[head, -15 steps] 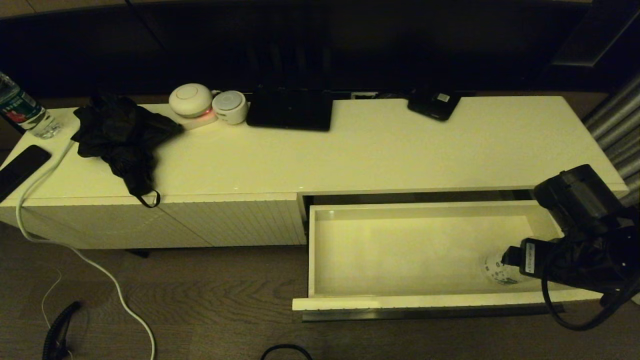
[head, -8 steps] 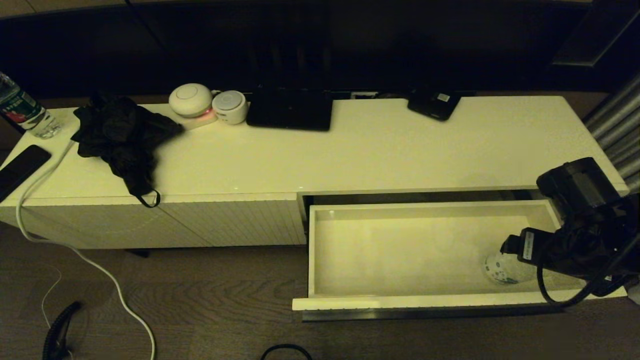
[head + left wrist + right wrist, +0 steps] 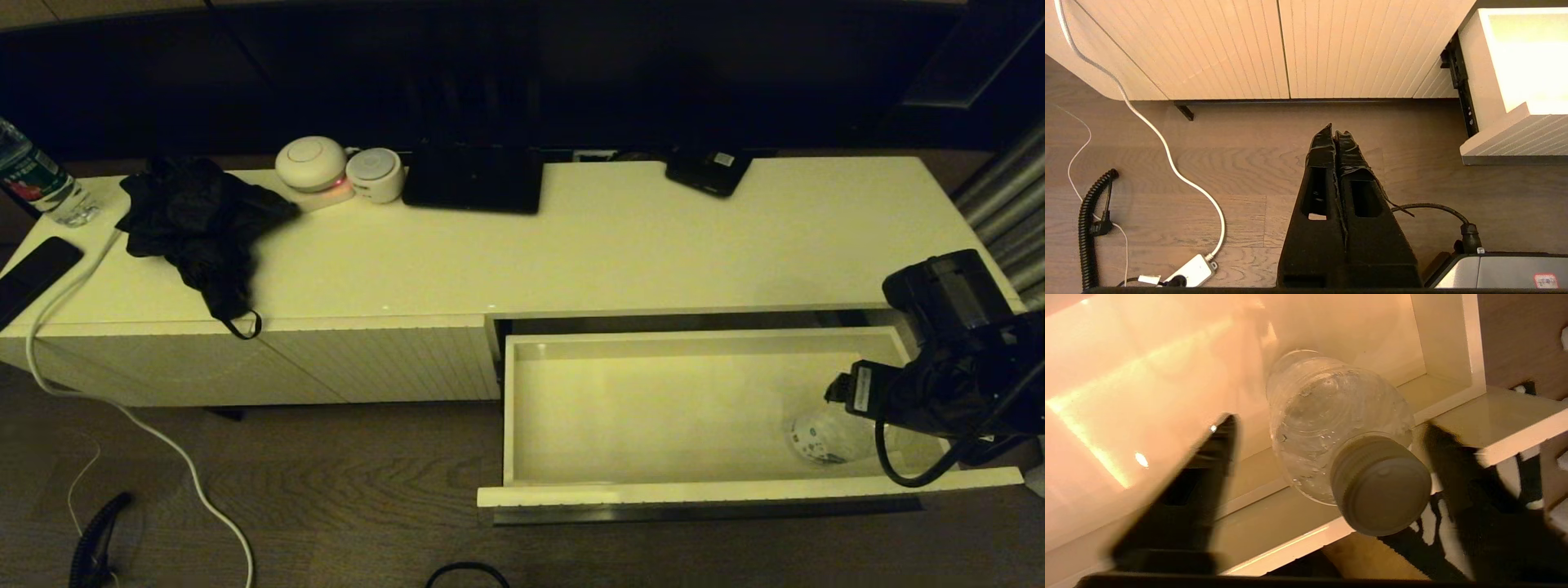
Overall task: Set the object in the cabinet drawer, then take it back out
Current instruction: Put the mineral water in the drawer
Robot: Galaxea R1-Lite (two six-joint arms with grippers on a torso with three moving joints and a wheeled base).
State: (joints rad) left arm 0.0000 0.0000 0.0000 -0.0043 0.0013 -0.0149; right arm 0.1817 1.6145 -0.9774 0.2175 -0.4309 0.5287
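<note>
Head view hides what the right wrist view shows: right gripper (image 3: 1327, 428) fingers spread either side of the bottle (image 3: 1331, 424), gaps visible. Bottle stands at the drawer's (image 3: 694, 494) 4 o'clock corner; bare floor stretches toward 9. Left gripper (image 3: 1335, 132) hangs clenched.

This looks like a room in a home: a long, low white cabinet (image 3: 571, 245) on a wood floor (image 3: 326, 490), with a phone (image 3: 33, 273) and a charger cable (image 3: 122, 408).

Head view high, facing down; wrist views close; shared: the open drawer (image 3: 694, 494).
</note>
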